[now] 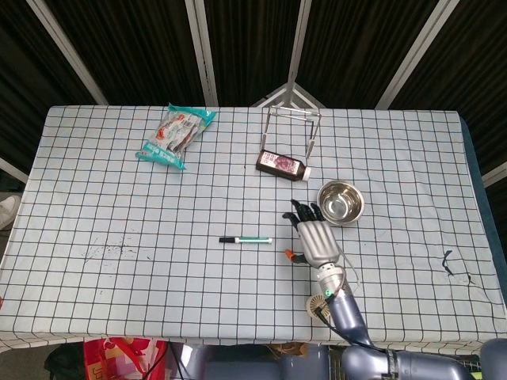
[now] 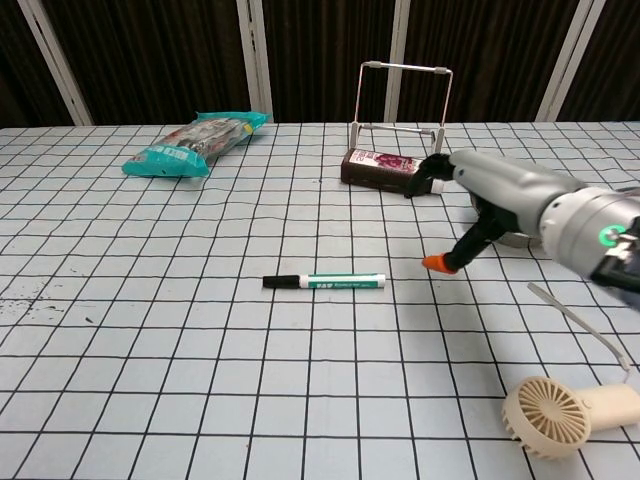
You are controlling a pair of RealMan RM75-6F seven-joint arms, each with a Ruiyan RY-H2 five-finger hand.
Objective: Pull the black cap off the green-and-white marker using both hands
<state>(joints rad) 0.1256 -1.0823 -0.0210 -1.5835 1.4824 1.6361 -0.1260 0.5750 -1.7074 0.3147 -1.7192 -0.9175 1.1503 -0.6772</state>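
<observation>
The green-and-white marker (image 1: 250, 239) lies flat near the middle of the checked tablecloth, its black cap (image 1: 227, 239) at the left end. The chest view shows the marker (image 2: 342, 282) and its cap (image 2: 282, 282) the same way. My right hand (image 1: 315, 233) hovers just right of the marker, apart from it. Its fingers are stretched out toward the far side and hold nothing. From the chest view the right hand (image 2: 495, 188) sits above the table with its orange-tipped thumb (image 2: 437, 263) pointing down. My left hand shows in neither view.
A steel bowl (image 1: 341, 202) sits just right of my hand. A brown bottle (image 1: 283, 165) lies on its side and a wire rack (image 1: 291, 127) stands behind it. A snack bag (image 1: 175, 134) lies at the far left. A cream hand fan (image 2: 560, 412) lies near the front edge under my forearm.
</observation>
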